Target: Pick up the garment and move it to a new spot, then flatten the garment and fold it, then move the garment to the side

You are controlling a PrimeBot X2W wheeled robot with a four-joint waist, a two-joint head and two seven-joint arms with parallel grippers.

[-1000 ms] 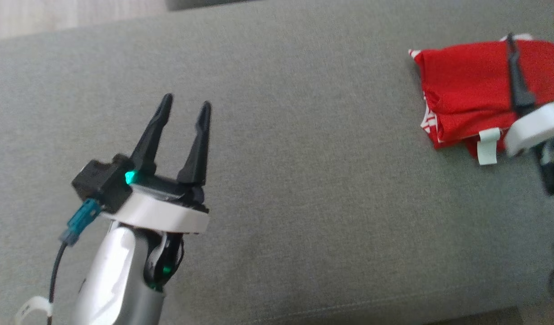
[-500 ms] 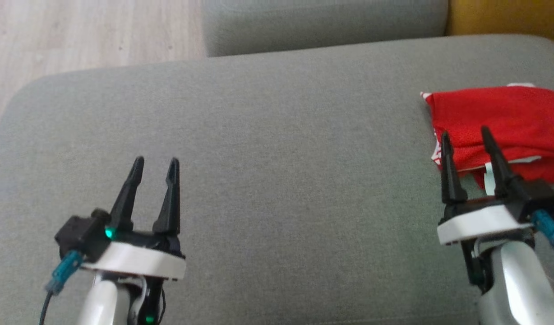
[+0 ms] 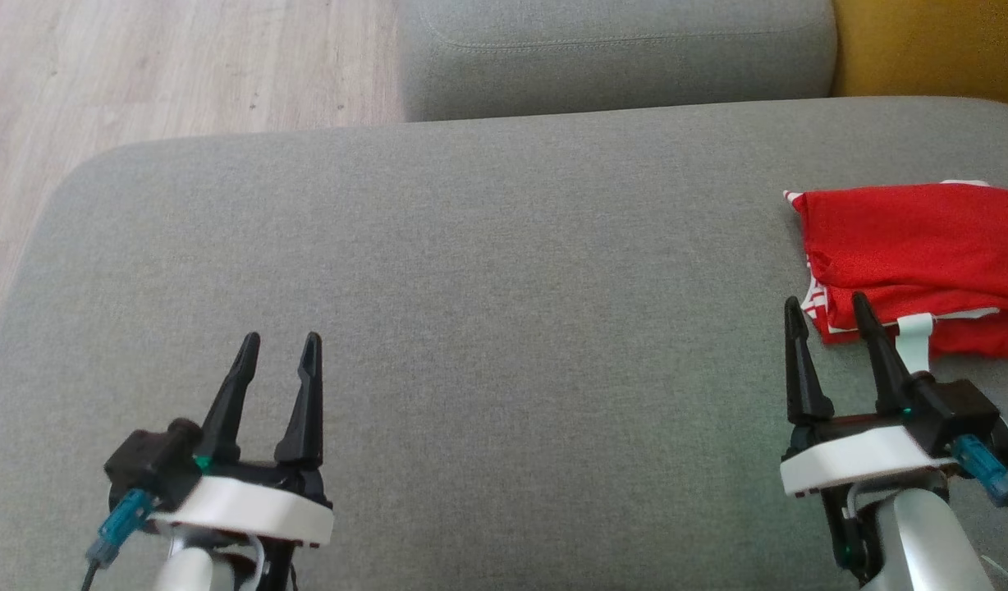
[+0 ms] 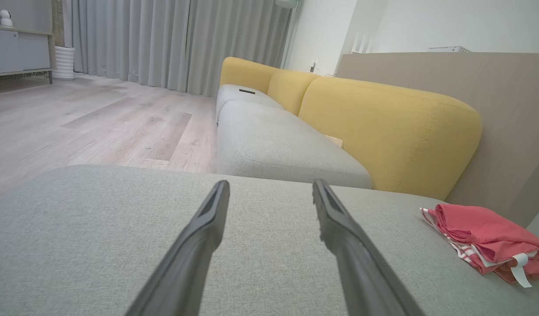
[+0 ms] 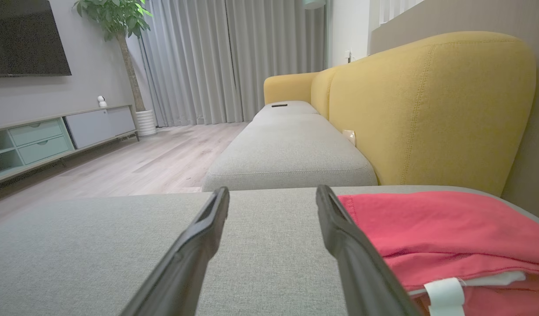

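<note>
1. Grey woven seat cushion (image 3: 504,328) carries everything; by its near-left corner hovers the left gripper (image 3: 280,338), its two dark fingers apart and empty.
2. Toward the near-right corner stands the right gripper (image 3: 825,300), fingers likewise spread and holding nothing, tips aimed at the far edge.
3. Just beyond and slightly right of those tips lies the folded red garment with white-striped trim (image 3: 914,246), by the cushion's right edge; its white loop label (image 3: 914,343) sits at the near side, beside the right-hand finger; whether finger and cloth touch I cannot tell.
4. Its long axis seems to run left to right, crosswise to the fingers, though its right end leaves the head view; the right arm is far nearer, the left well apart.
5. Folded and set aside, the garment suggests the task is near its end.
6. Farther off: a second grey seat cushion (image 3: 619,57), a mustard-yellow sofa back (image 4: 383,127), pale wood floor (image 3: 184,66).
</note>
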